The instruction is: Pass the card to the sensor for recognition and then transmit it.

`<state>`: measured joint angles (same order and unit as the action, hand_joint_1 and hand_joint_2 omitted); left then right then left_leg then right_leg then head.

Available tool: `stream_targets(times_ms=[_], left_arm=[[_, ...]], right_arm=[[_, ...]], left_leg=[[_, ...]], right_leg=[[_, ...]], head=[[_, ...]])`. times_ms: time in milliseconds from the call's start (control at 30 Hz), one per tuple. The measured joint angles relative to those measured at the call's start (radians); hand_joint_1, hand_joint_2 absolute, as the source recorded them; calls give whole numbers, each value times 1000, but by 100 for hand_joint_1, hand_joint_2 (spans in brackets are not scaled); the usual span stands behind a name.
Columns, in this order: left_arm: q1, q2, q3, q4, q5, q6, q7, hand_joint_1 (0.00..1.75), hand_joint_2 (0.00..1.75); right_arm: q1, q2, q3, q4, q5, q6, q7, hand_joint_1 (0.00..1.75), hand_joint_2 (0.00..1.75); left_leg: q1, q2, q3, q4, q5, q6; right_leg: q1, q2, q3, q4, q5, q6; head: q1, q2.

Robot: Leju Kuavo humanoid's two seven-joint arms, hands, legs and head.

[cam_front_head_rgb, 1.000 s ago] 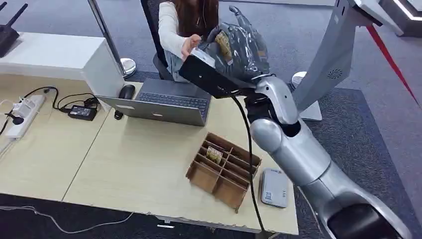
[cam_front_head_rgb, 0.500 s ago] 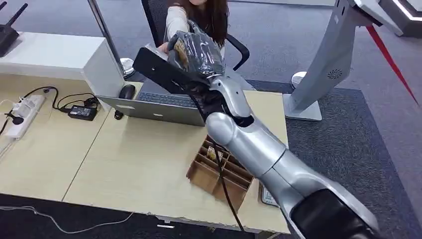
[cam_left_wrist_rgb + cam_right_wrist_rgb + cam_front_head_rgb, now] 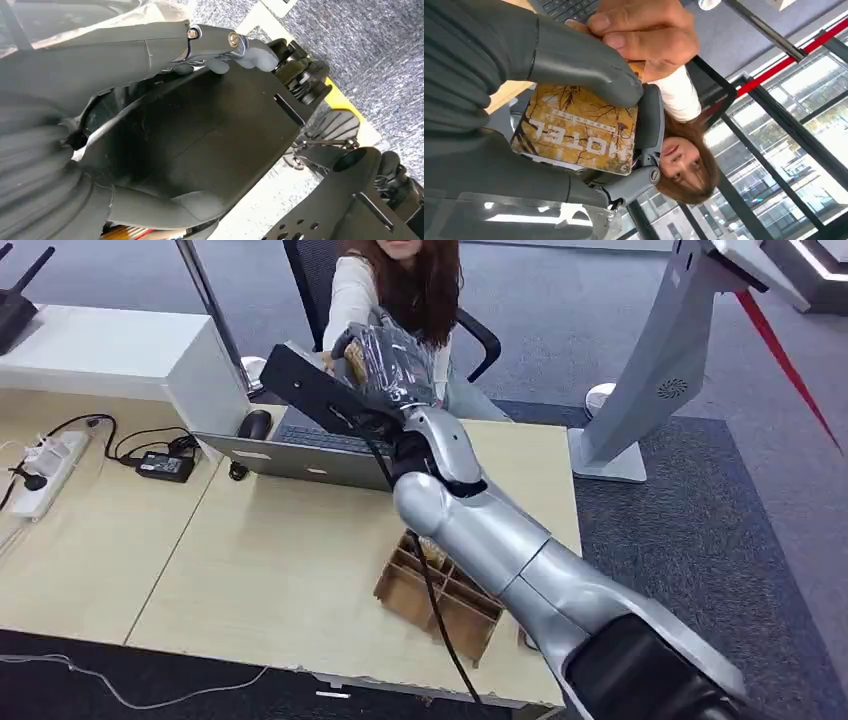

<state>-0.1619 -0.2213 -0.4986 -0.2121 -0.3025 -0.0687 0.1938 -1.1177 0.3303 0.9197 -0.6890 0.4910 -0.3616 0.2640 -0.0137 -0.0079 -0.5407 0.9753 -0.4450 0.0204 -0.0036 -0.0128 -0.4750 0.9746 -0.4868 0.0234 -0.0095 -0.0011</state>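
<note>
Over the far edge of the desk, above the laptop [image 3: 330, 445], the card [image 3: 579, 131] sits in the robot's right hand [image 3: 385, 358]. It is a yellow-brown hotel card, lying flat against the palm, with the thick grey thumb [image 3: 584, 62] pressed on one face and the darker fingers [image 3: 650, 125] wrapped behind the far edge, so the hand is clamped on it. Its printed long side runs roughly across the hand, and one end pokes out toward the seated person. That person's hand [image 3: 644, 35] has already closed on this outer end, touching both card and thumb. So the card lies between the two hands, held by both, I'd judge. The handover turns on that free end: it points away from the robot's wrist and toward the person, so the thumb has to lift for the card to slide out that way.

The right arm [image 3: 500, 540] stretches diagonally across the desk, passing over the wooden divider tray [image 3: 440, 605]. The left hand [image 3: 165, 125] hangs low beside the robot's body; whether its fingers are spread or curled I cannot tell.
</note>
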Motion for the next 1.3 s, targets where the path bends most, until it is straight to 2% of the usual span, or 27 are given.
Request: stream_targets(times_ms=[33, 67, 100, 300, 567, 867, 967, 1100, 1233, 1300], left_arm=[[0, 0, 2, 0, 0, 0, 0, 0, 175], [0, 0, 2, 0, 3, 2, 0, 0, 175], [0, 0, 4, 0, 7, 2, 1, 0, 175], [0, -2, 20, 0, 27, 15, 8, 0, 175], [0, -6, 37, 0, 58, 38, 13, 0, 175], [1, -10, 52, 0, 84, 70, 13, 0, 175], [4, -14, 59, 0, 100, 100, 18, 0, 175], [6, -21, 75, 0, 127, 156, 28, 0, 175], [5, -23, 90, 0, 153, 189, 34, 0, 175], [5, -25, 102, 0, 175, 201, 36, 0, 175]], right_arm=[[-1, 2, 3, 7, 0, -4, -2, 175, 175], [-3, 3, 6, 14, -1, -8, -3, 82, 175], [-4, 3, 8, 19, -2, -12, -5, 0, 175], [-6, 6, 20, 46, -12, -33, -40, 0, 175], [5, 6, 23, 51, 0, -68, -132, 0, 175], [113, -56, 11, -121, 88, -15, -138, 0, 175], [190, -104, -8, -227, 128, 14, -111, 0, 175], [367, -215, -55, -415, 199, 13, -74, 0, 175], [537, -293, -108, -553, 218, -52, -93, 0, 175], [621, -319, -132, -614, 167, -58, -117, 0, 175]], left_leg=[[0, 0, 0, 0, 0, 0], [0, 0, 0, 0, 0, 0], [0, 0, 0, 0, 0, 0], [0, 1, 0, 0, 0, 0], [0, 1, 1, 0, 0, 0], [1, 3, 1, 0, 0, 0], [1, 2, 2, 0, 0, 0], [1, 4, 3, 0, -1, 0], [1, 5, 3, 0, -2, 1], [1, 6, 3, 0, -2, 1]], right_leg=[[0, 0, 0, 0, 0, 0], [0, 0, 0, 0, 0, 0], [0, 0, 0, 0, 0, 0], [0, 0, 0, -1, 0, 0], [0, 1, 0, -1, 0, 0], [0, 1, -1, -1, 0, -1], [0, 1, 0, -3, 0, -1], [1, 2, 1, -3, 1, -1], [1, 3, 1, -4, 1, -1], [1, 4, 1, -4, 1, -1]], head=[[0, 0], [0, 0], [0, 0], [0, 0], [0, 0], [0, 0], [0, 0], [0, 0], [0, 0], [0, 0]])
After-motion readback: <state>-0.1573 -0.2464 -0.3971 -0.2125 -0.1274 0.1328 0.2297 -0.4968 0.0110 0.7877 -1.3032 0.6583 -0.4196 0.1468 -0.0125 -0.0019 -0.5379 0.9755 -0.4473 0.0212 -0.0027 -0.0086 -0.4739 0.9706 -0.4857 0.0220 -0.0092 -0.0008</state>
